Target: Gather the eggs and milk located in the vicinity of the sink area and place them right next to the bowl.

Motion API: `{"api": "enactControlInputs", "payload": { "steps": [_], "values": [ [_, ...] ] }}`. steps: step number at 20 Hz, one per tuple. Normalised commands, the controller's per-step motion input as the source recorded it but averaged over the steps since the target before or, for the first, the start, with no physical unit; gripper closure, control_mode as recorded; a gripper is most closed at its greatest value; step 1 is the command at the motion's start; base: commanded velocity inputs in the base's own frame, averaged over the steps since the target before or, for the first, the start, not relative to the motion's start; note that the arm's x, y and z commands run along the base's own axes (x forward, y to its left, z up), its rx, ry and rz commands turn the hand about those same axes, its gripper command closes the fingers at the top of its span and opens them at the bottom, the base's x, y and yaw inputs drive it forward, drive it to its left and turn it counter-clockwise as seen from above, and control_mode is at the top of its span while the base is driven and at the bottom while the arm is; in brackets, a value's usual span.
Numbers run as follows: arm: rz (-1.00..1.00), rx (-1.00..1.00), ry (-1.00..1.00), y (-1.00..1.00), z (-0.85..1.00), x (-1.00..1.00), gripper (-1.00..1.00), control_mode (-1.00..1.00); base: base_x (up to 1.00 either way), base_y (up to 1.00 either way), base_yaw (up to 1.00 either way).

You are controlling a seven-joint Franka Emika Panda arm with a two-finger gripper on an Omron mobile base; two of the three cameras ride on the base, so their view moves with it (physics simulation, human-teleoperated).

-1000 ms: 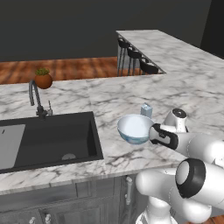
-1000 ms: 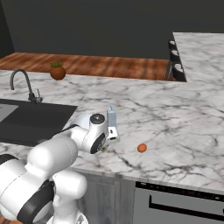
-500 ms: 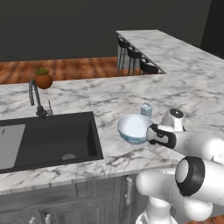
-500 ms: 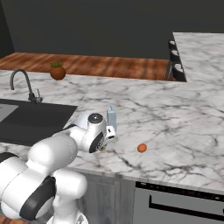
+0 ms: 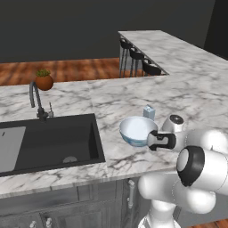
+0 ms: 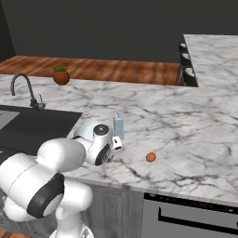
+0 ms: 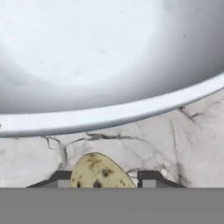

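A speckled egg (image 7: 99, 171) sits between the two dark fingertips of the gripper (image 7: 105, 178), which appears closed on it, low over the marble counter (image 5: 111, 95) just beside the pale blue bowl (image 5: 136, 130). The milk (image 5: 149, 112) already stands at the bowl's far side, well clear of the sink (image 5: 49, 140). The risk now is a roll: let go too high or on a slant, the egg could wander off across the stone or knock against the bowl's rim. The contact is hard to judge, since the grey band hides the finger bases. Since half a second ago the hand has eased slightly nearer the bowl; nothing else on the counter has shifted.
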Motion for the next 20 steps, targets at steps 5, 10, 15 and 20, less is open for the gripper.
{"api": "enactControlInputs", "payload": {
  "steps": [5, 10, 15, 20],
  "values": [
    [0.04, 0.0, -0.01, 0.0, -0.12, 0.12, 1.0, -1.0, 0.0, 0.0, 0.0],
    [0.03, 0.0, -0.01, 0.0, -0.09, 0.08, 1.0, -1.0, 0.0, 0.0, 0.0],
    [0.03, 0.0, -0.02, 0.0, -0.06, 0.08, 1.0, -1.0, 0.0, 0.0, 0.0],
    [0.03, 0.0, -0.03, 0.0, -0.03, 0.12, 1.0, -1.0, 0.0, 0.0, 0.0]
  ]
}}
